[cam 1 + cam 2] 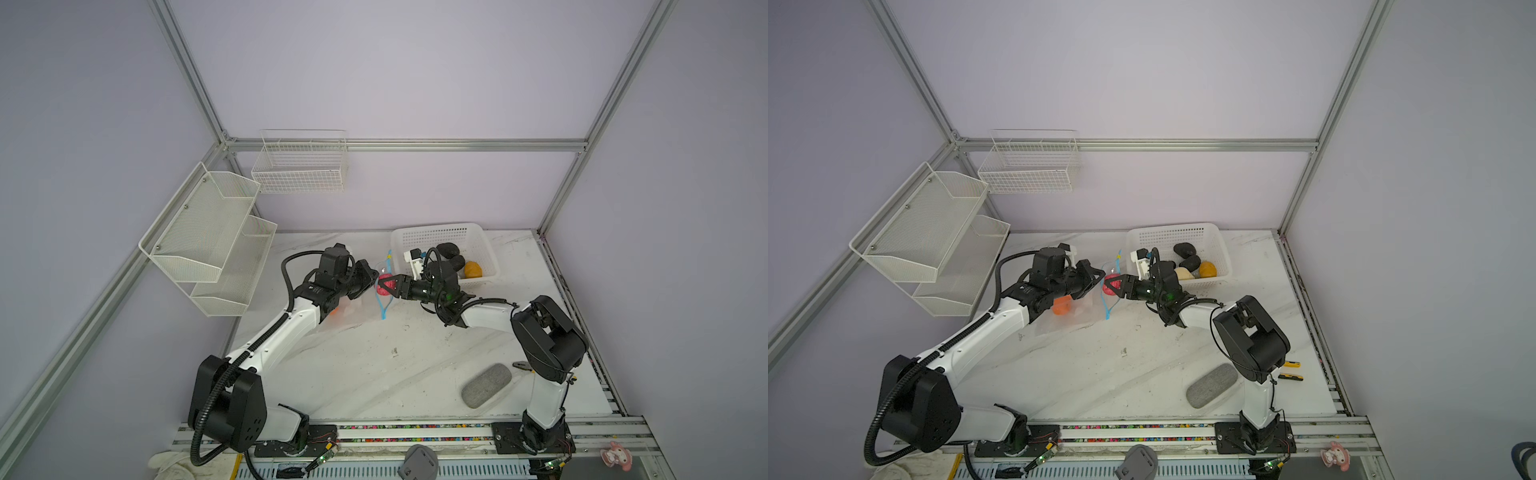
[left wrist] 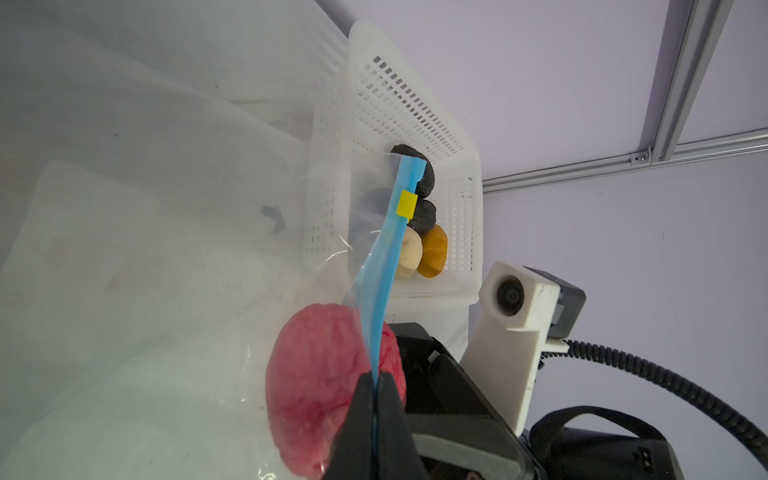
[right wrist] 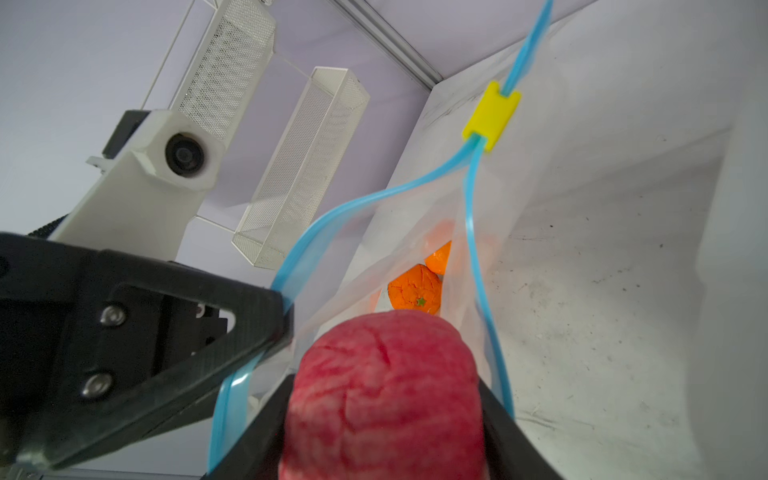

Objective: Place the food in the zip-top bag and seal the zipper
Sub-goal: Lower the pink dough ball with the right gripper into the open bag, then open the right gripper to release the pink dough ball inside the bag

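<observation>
Now we are working partway through the loading: our left gripper [image 2: 376, 386] is clamping fully closed on one lip of the zipper [image 3: 470, 232], lifting open the zip-top bag [image 1: 1067, 322] lying near the back edge of the bench [image 1: 374, 374], while our right gripper [image 3: 386, 415], jaws half spread, is gripping the pink piece [image 2: 316, 382] at the bag's mouth. Two orange pieces [image 3: 415, 291] are already sitting inside. We are judging that the black pieces [image 2: 424, 216], cream piece [image 2: 409, 253] and yellow-brown piece [image 2: 434, 251] in the basket [image 1: 440, 235] along that edge, toward the right corner, are left to move, and all the sealing too.
</observation>
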